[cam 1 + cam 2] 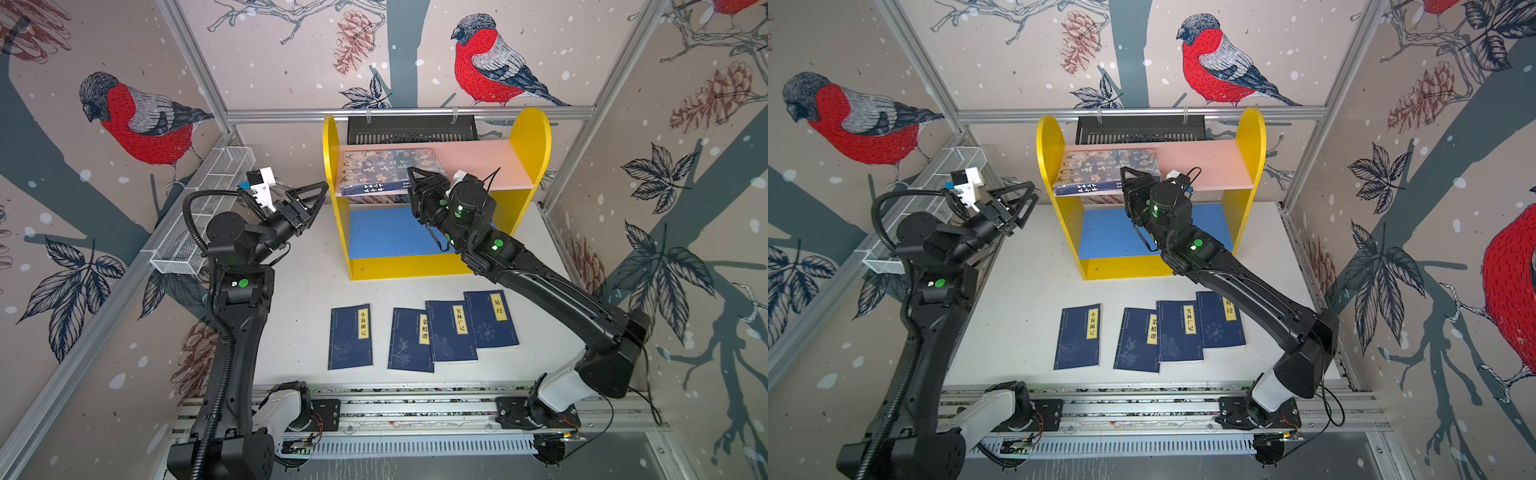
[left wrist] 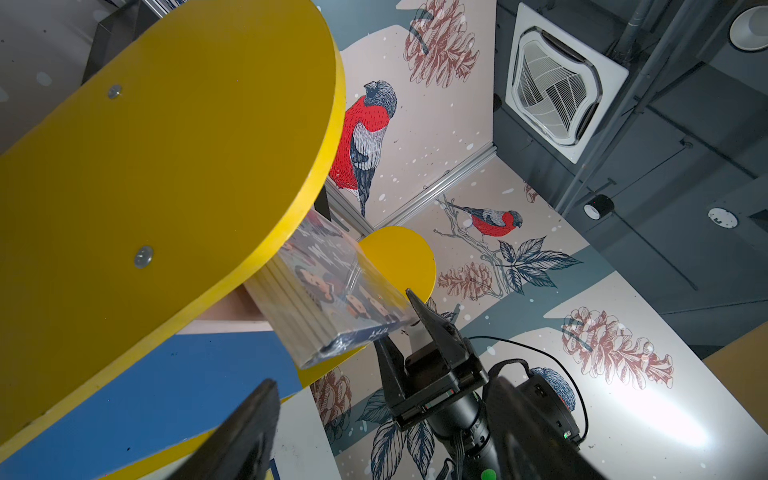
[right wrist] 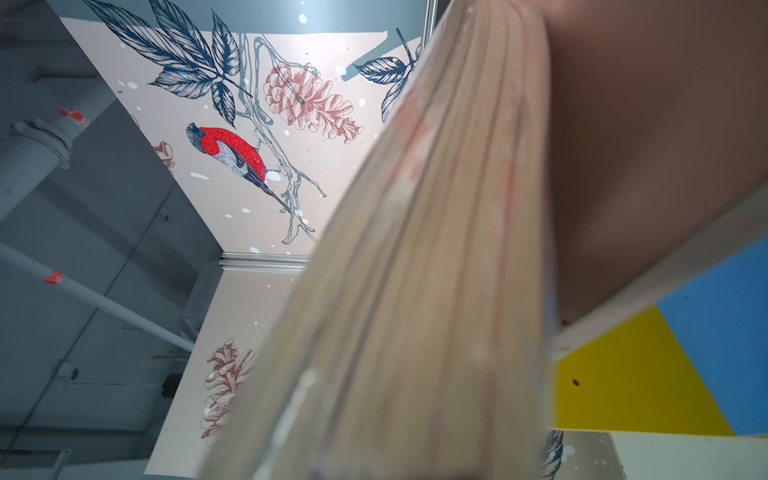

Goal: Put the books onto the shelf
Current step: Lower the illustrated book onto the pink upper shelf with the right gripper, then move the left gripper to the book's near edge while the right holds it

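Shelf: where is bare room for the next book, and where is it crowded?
Free: the pink upper board right of the large book; the blue lower board, where visible; the table strip between shelf and thin books. Crowded: the large book's front right corner, where the right gripper sits.

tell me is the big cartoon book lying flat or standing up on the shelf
Lying flat: the big book rests cover up on the pink upper board, spine toward the front.

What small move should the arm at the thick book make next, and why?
Probably ease the right pincer back from the thick book: it lies flat on the shelf's pink board, the jaws stand apart at its corner, and four blue books wait on the table.
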